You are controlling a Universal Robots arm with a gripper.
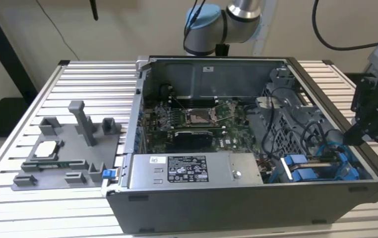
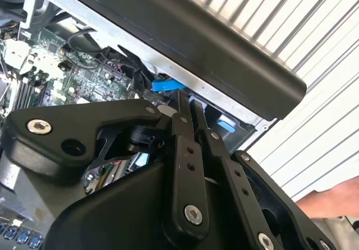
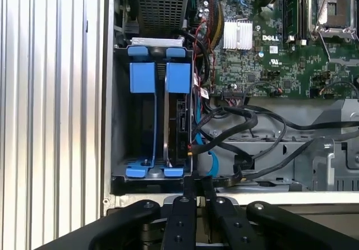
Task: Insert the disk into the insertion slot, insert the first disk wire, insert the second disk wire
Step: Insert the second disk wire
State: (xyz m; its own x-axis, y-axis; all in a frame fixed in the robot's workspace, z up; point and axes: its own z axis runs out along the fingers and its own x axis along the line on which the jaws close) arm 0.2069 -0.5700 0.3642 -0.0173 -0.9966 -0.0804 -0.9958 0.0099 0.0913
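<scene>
The gripper [image 3: 196, 184], fingers pinched narrow seemingly to fit, is being poised just behind the disk [image 3: 179, 124] seated in the insertion slot [image 3: 119, 110].

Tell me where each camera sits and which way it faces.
Exterior view: off the arm, looking down into the open grey metal computer case; silver-and-blue arm, black gripper show.
First wrist view: past the gripper into the grey sheet-metal drive bay.
Second wrist view: along the gripper toward the case's rim.
Shared: bright blue plastic carrier bracket.
</scene>
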